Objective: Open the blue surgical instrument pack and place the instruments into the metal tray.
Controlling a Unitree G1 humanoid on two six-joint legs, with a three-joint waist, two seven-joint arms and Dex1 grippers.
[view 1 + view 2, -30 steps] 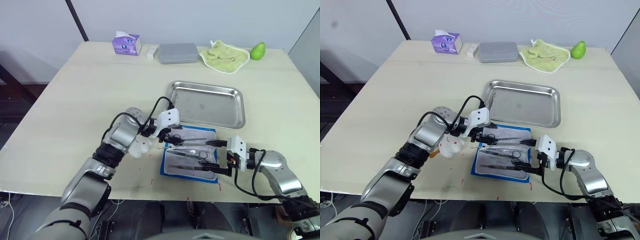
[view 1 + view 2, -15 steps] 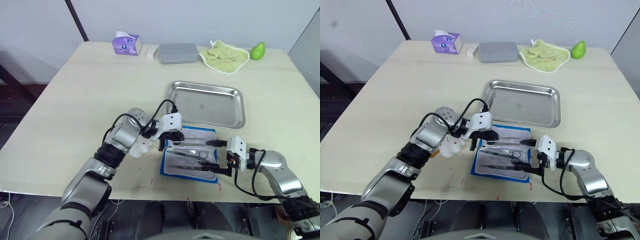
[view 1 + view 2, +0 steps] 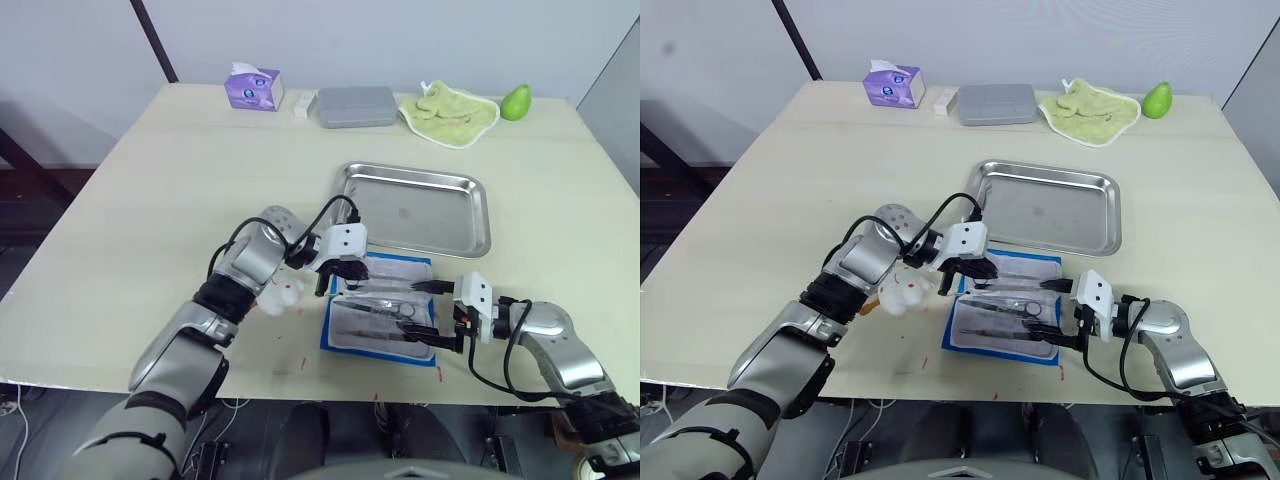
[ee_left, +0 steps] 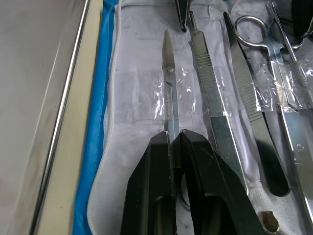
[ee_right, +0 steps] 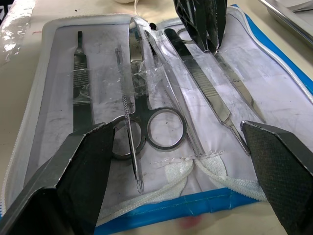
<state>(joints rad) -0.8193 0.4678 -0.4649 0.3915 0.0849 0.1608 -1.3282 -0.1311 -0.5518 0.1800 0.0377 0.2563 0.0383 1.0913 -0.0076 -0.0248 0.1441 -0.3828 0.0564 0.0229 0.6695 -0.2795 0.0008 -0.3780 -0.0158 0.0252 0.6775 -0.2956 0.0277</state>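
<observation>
Left eye view has the blue surgical instrument pack lying open near the front edge of the table, white lining up, just in front of the metal tray, which sits bare. The instruments lie side by side in clear pockets on the lining: scissors with ring handles, a ridged flat handle and other thin steel tools. The left gripper comes down on the pack's tray-side half, its two black fingers pinched together on a slim pointed steel tool that lies flat on the lining. The right gripper rests at the pack's right edge with its fingers spread wide apart, one near each end of that edge, nothing between them. Beside the left arm lies a crumpled piece of clear wrap. Along the far edge of the table stand a purple tissue box, a grey flat box, a pale green cloth and a green pear.
</observation>
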